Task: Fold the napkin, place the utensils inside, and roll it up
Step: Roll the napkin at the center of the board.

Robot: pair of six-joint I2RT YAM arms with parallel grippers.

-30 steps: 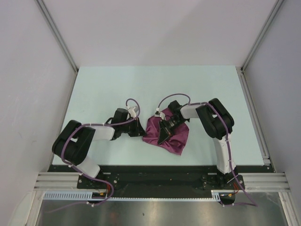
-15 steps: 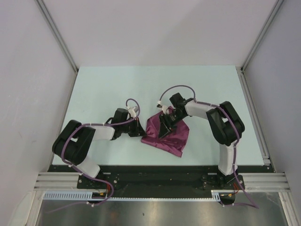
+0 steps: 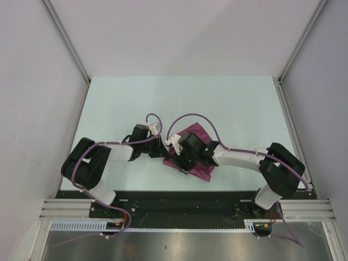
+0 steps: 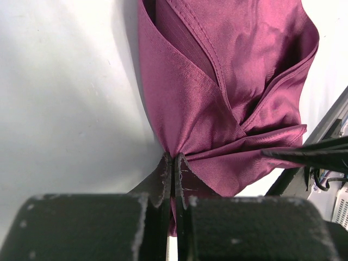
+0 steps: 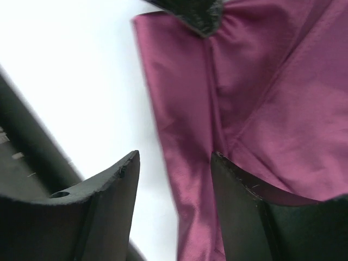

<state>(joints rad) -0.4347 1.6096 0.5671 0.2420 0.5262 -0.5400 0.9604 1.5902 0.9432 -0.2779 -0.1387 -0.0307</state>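
The maroon napkin (image 3: 193,131) lies crumpled and partly folded on the table between the two arms. My left gripper (image 3: 165,152) is shut on its left corner; in the left wrist view the cloth (image 4: 217,109) bunches into the closed gripper (image 4: 173,157). My right gripper (image 3: 182,163) reaches low across the napkin's near left part and stands open. In the right wrist view a fold of the napkin (image 5: 261,109) runs between the fingertips of the right gripper (image 5: 175,155), and the left gripper's fingertips (image 5: 196,16) show at the top. No utensils are in view.
The pale green table (image 3: 136,103) is walled on three sides, with metal posts at the back corners. A black rail (image 3: 179,198) runs along the near edge close to the napkin. The right arm's purple cable (image 3: 187,117) arches over the cloth.
The right arm swung from over the napkin's middle down to its near left part, and its jaws opened. The left gripper stayed shut on the corner.
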